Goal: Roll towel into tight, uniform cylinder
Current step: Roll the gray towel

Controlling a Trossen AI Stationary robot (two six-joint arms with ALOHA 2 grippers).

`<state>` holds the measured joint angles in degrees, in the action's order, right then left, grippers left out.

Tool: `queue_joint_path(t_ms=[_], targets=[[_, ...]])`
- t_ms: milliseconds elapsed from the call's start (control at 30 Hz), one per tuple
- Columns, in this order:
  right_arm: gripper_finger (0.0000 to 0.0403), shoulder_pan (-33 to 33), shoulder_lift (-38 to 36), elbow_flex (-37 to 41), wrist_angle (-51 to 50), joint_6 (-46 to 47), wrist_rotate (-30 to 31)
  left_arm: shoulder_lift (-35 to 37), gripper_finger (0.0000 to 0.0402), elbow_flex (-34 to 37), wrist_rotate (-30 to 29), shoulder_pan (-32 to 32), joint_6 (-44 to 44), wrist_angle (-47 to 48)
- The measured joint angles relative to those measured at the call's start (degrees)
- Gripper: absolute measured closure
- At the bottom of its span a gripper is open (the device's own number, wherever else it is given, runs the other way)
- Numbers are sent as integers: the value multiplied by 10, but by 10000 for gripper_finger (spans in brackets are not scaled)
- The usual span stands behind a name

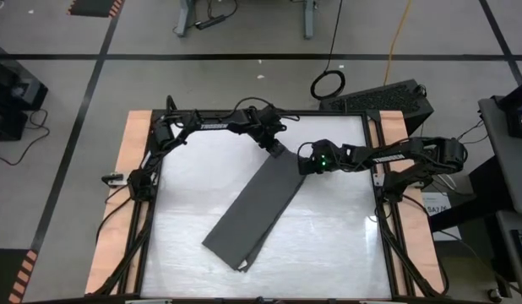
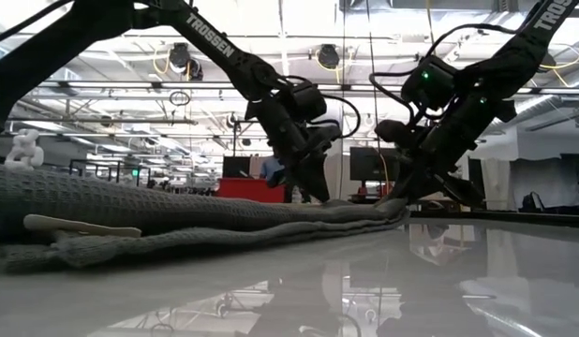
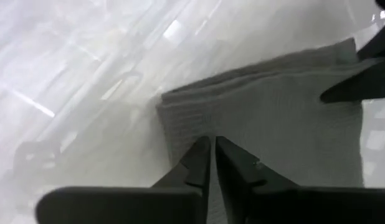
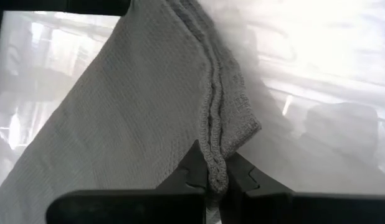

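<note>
Arms bent inward over towel, left gripper closing just above it and right gripper jaws pinching its far end.

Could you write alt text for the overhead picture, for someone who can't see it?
Seen from above, a long folded dark grey towel lies diagonally on a pale table, not yet rolled. Two dark robot arms meet at its far end: the left gripper at one corner, the right gripper shut on the corner beside it.
</note>
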<state>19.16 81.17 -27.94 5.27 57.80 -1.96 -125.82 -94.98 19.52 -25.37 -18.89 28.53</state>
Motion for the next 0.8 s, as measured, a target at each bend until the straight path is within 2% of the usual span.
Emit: queue_joint_path(t_ms=[233,433,800], targets=[[399,0,0,0,6,2,-27,0,384,-2,5,3,-11,40],[399,4,0,0,23,-2,-30,12,397,-3,45,-1,30,39],[399,42,0,-37,43,-54,-29,39,400,-8,41,-16,32,61]])
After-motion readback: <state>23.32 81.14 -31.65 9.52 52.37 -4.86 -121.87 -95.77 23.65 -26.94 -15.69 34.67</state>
